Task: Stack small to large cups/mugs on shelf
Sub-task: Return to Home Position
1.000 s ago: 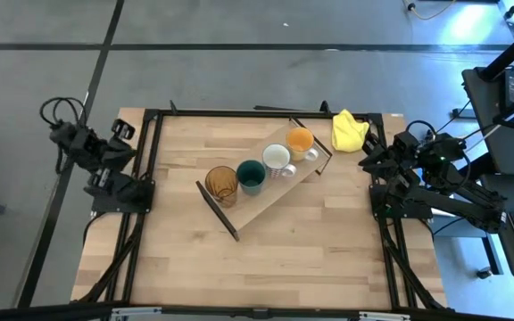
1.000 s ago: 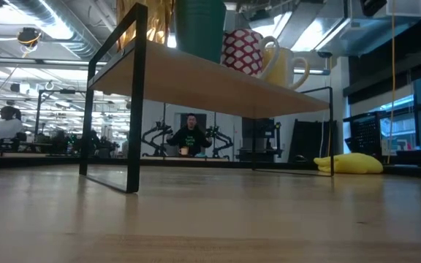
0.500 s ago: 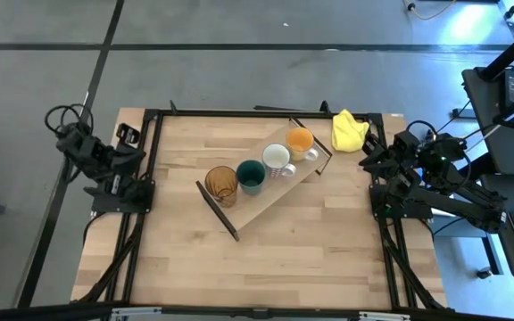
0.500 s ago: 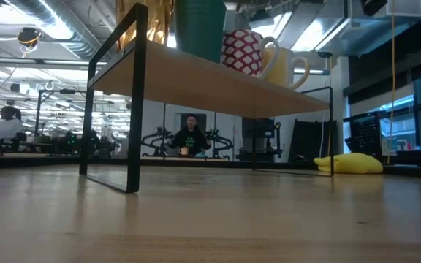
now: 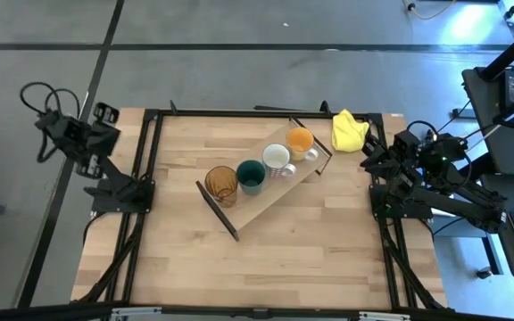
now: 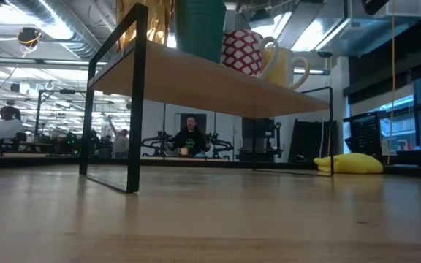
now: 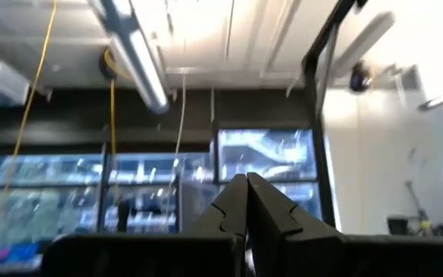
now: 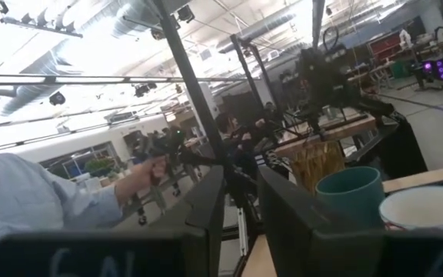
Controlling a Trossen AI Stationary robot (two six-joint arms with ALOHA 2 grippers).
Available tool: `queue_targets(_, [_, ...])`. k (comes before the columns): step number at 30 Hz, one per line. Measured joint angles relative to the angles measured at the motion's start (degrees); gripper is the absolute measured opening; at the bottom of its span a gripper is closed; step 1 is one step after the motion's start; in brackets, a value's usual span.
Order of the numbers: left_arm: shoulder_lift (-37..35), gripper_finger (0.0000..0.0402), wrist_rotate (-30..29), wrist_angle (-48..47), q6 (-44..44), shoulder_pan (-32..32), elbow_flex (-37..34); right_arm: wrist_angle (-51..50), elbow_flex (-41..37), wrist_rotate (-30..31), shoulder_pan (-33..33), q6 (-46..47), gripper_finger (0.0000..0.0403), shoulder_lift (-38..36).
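Observation:
Four vessels stand upright in a row on the light-wood shelf: an amber ribbed tumbler, a dark teal cup, a white mug and an orange mug. The shelf stands slantwise on its dark open end frames at mid-table; the low view shows it from below. My left gripper is shut and empty, off the table's far left corner, pointing up at the ceiling. My right gripper is open and empty at the table's right edge, facing the teal cup.
A yellow cloth lies at the far right of the table, beside the shelf's end. A dark frame runs round the table's edges. A person in a light blue shirt shows in the right wrist view; other people stand in the room behind.
My left gripper has drawn back from the table's left edge toward the far left corner, swinging outward. The cups, the shelf and my right arm have kept still.

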Motion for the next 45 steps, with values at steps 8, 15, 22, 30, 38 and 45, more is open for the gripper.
queue_targets(8, [-4.96,0.0,-2.54,-1.61,-2.47,7.61,1.41,1.29,0.0,-0.68,0.0,1.79,0.0083,0.0])
queue_targets(15, [-5.33,0.0,-4.77,-9.25,-8.15,22.33,4.67,3.22,0.0,-1.5,0.02,4.52,0.0083,-0.02])
queue_targets(22, [-5.35,0.0,1.35,-20.86,-19.98,39.26,8.97,3.41,0.0,-1.51,0.0,4.37,0.0083,-0.02])
queue_targets(30, [-5.24,0.0,17.11,-36.97,-37.41,51.81,5.89,3.06,0.0,-0.51,0.0,1.83,0.0083,0.1])
queue_targets(38, [-5.23,0.0,20.21,-28.83,-36.12,57.36,-1.89,3.04,0.0,-0.42,0.0,2.9,0.0083,0.31])
queue_targets(45, [-5.33,0.0,21.78,-15.1,-33.05,57.5,-10.3,3.09,0.0,-0.39,0.0,2.95,0.0083,0.31])
